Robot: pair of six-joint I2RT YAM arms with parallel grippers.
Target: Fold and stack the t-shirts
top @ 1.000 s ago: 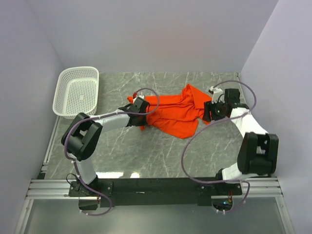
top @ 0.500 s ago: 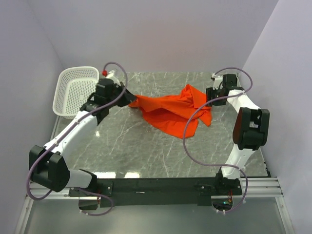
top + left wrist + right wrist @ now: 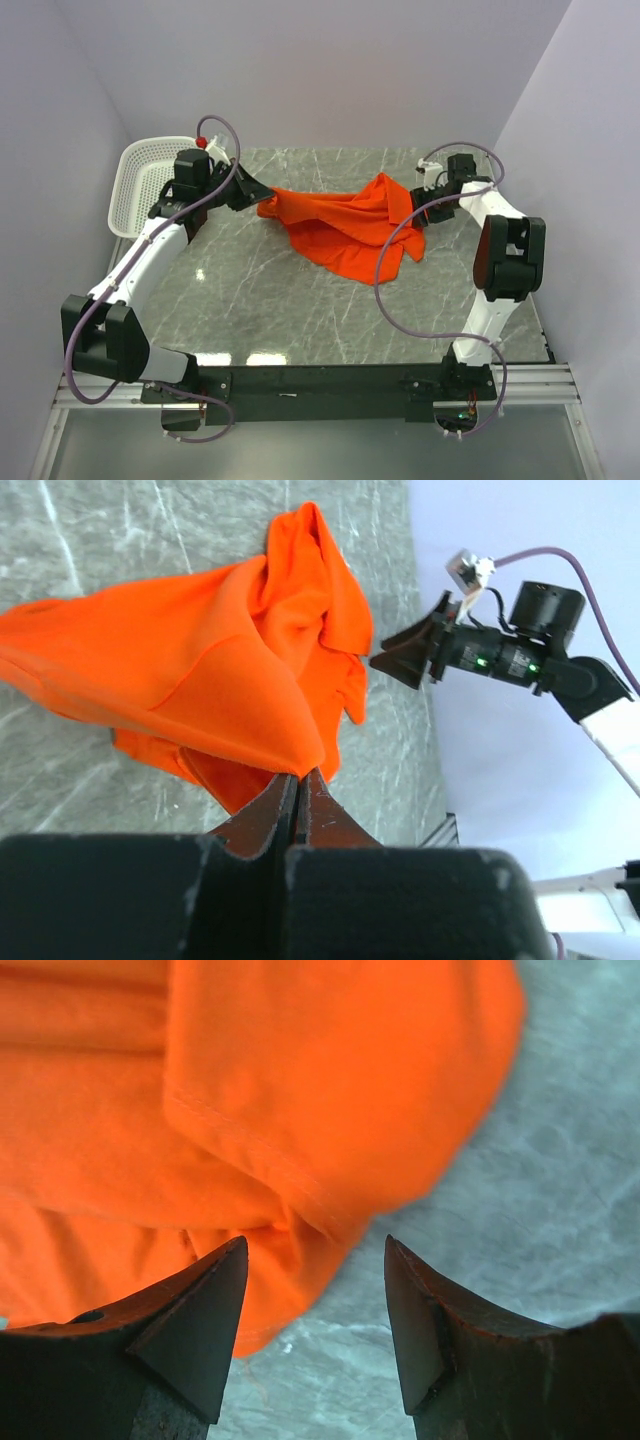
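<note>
Broadly, the biggest thing in view is the grey marble-patterned desk [image 3: 300,310]. At its far left corner stands a white perforated plastic basket [image 3: 135,185], rectangular with a raised rim.

To the right of the basket, well clear of it, the bright orange-red short-sleeved fabric t-shirt [image 3: 340,225] lies on the desk as a rumpled, unfolded heap. The end nearest the basket is drawn out into a taut point, and the end farthest from the basket bunches up into a raised peak. In the left wrist view the t-shirt [image 3: 200,670] shows one broad smooth panel over creased layers, with the peak standing up at its far end.

Between the basket and the t-shirt sits the left pincer [image 3: 258,198], reaching out from just in front of the basket's right rim. Seen from its own camera, the left pincer [image 3: 298,780] has its jaws pressed together, pinching the edge of the cloth at their tips.

On the side of the t-shirt away from the basket, the right pincer [image 3: 418,198] points at the bunched end. From its wrist camera the right pincer [image 3: 315,1245] stands with jaws apart, and a hemmed fold of the t-shirt [image 3: 300,1090] shows in the gap, unpinched. Whether the fingertips touch the cloth cannot be told.
</note>
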